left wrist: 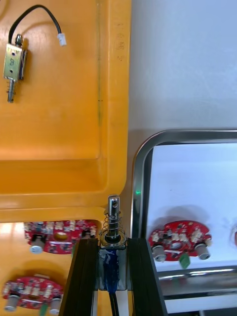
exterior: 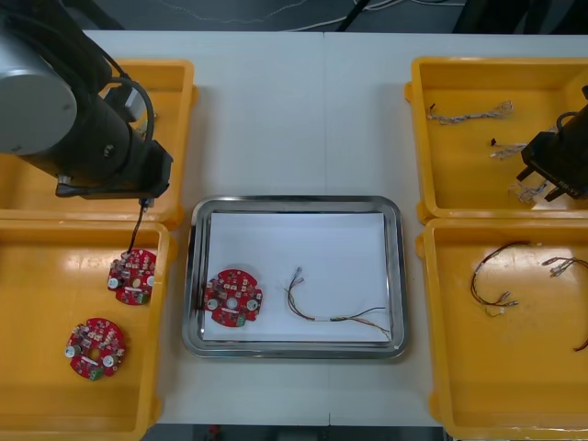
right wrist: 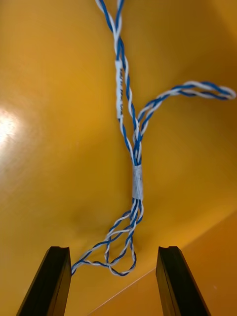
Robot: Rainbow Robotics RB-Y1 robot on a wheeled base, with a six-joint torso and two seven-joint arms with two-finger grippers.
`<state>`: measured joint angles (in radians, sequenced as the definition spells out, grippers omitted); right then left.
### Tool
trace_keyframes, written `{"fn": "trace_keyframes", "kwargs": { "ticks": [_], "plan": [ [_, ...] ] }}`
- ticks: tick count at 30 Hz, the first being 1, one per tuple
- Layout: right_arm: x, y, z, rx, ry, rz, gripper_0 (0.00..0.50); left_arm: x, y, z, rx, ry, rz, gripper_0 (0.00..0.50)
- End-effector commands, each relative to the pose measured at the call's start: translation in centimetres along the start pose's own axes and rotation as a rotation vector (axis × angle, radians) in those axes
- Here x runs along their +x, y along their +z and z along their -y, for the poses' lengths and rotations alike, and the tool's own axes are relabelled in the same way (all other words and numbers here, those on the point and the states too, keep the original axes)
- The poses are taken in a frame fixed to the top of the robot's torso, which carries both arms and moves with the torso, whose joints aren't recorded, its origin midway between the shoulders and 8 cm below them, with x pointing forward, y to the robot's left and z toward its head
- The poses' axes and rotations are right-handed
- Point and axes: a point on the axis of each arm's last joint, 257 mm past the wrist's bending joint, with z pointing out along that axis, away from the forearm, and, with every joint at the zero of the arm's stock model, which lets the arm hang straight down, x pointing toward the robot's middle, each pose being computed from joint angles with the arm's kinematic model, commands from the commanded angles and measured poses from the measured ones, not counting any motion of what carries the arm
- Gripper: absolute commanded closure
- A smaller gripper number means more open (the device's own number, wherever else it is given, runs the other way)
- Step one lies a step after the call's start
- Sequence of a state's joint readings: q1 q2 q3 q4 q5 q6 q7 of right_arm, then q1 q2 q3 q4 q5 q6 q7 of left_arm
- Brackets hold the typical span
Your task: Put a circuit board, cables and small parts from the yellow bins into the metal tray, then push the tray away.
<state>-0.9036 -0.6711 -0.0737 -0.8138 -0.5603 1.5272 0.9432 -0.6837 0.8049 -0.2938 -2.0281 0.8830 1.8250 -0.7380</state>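
My left gripper (left wrist: 113, 243) is shut on a small metal part (left wrist: 113, 224) with a spring and pin, held over the gap between the left yellow bins and the metal tray's (exterior: 294, 200) left rim; its black cable (exterior: 138, 231) dangles below the left gripper (exterior: 144, 196). My right gripper (exterior: 544, 182) hangs open low in the far right bin (exterior: 432, 138), its fingers (right wrist: 52, 276) either side of the looped end of a twisted blue and white cable (right wrist: 137, 180). In the tray lie a red circuit board (exterior: 232, 296) and a red and yellow cable (exterior: 335, 315).
Two more circuit boards (exterior: 132, 274) (exterior: 95, 346) lie in the near left bin (exterior: 37, 386). Another small metal part (left wrist: 12, 61) rests in the far left bin. More twisted cables (exterior: 469, 113) sit in the far right bin; black cables (exterior: 496, 276) in the near right bin.
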Motion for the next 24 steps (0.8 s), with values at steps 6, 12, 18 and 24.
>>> {"fn": "trace_keyframes", "kwargs": {
  "ticks": [6,12,18,24],
  "plan": [
    [0.0,0.5,-1.5,-0.042,-0.055,0.000,0.000,2.0,2.5,3.0,-0.040,0.047,0.050,0.500],
    [0.2,0.8,-1.6,-0.042,-0.060,-0.002,0.079,2.5,3.6,5.1,-0.012,0.064,0.070,0.500],
    [0.0,0.7,-1.8,-0.045,-0.063,0.005,0.500,2.9,4.8,6.8,0.011,0.081,0.096,0.500],
    [-0.9,-0.3,-2.6,-0.064,-0.095,0.042,0.500,4.0,6.1,8.7,0.035,0.108,0.110,0.500]
  ]
}}
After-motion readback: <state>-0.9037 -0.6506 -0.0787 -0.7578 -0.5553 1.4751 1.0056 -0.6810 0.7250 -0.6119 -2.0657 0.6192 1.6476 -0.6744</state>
